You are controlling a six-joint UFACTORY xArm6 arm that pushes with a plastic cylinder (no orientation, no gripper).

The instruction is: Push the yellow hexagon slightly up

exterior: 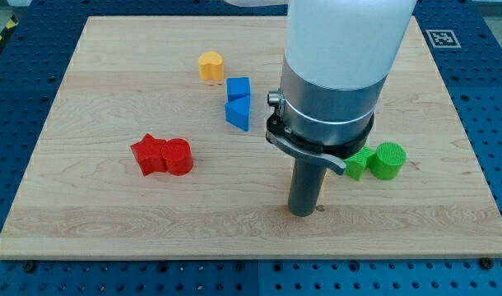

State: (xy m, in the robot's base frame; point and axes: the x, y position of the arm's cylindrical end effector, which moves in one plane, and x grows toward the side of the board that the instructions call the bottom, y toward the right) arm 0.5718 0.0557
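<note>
The light, rigid yellow block, its shape unclear, lies right behind the jawless tip and likely wants a nudge on its lower face.

Another yellow block sat at eleven o'clock on the board, blue cube touched blue wedge at its six o'clock, red star touched red cylinder at its three o'clock, green block touched green cylinder at its three o'clock, my tip stood at their seven o'clock.

Wooden board with red, blue, green, yellow blocks
</note>
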